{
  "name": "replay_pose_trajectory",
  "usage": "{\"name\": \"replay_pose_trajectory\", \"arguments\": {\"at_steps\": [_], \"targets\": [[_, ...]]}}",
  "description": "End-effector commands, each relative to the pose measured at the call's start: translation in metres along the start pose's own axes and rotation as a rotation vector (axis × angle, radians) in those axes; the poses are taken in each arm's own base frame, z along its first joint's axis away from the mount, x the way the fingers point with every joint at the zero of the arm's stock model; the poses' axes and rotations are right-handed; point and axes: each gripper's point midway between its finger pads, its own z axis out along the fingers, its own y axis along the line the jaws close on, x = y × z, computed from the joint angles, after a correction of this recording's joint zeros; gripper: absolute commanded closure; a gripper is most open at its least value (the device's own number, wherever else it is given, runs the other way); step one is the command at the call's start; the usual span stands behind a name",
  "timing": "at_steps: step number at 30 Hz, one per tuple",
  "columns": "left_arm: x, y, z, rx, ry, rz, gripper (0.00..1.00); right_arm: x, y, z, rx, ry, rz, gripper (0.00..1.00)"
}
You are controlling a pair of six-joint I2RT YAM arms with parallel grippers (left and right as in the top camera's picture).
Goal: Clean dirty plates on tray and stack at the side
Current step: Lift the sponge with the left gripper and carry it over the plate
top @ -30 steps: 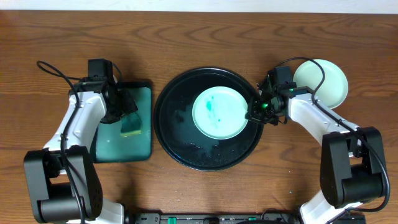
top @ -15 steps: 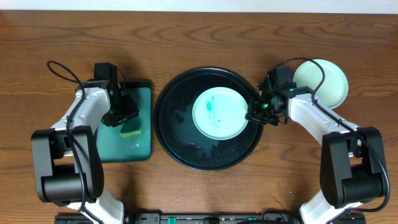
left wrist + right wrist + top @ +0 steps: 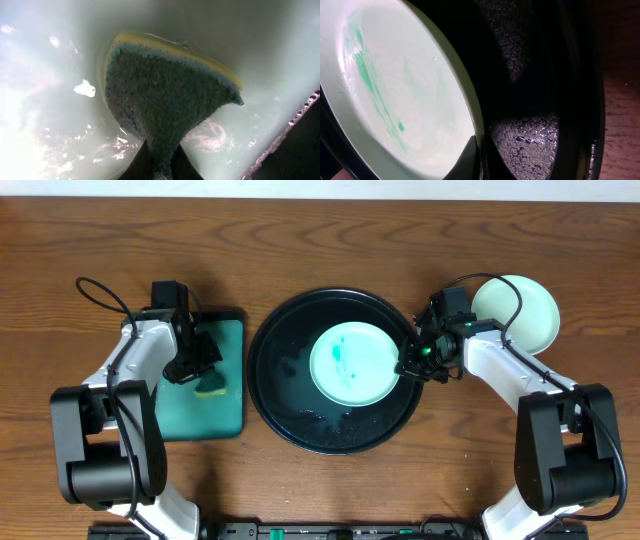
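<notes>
Left claw (image 3: 203,371), right claw (image 3: 404,367) pinched.

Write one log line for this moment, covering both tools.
left tool: shut on sponge, at green tray | right tool: shut on smeared plate rim, in black pan | other plate: right of pan

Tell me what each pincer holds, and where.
Left pincer: sponge, pinched at one edge. Right pincer: smeared mint plate, by its rim.

the overhead view looks straight down on the whole counter (image 3: 320,230). the left wrist view presses close on the sponge (image 3: 165,95), seen overhead at middle left. the right wrist view hugs the plate (image 3: 395,85) inside the tray (image 3: 530,140), overhead's centre.
</notes>
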Motion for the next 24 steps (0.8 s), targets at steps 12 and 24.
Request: {"name": "replay_pose_trajectory", "arguments": {"at_steps": [12, 24], "targets": [[-0.019, -0.021, -0.131, 0.136, -0.371, 0.124, 0.93, 0.004, 0.0, 0.002, 0.001, 0.015, -0.011, 0.99], [-0.014, -0.019, -0.248, 0.167, -0.771, 0.228, 0.93, 0.004, 0.0, 0.002, 0.0, 0.015, -0.029, 0.99]]}}
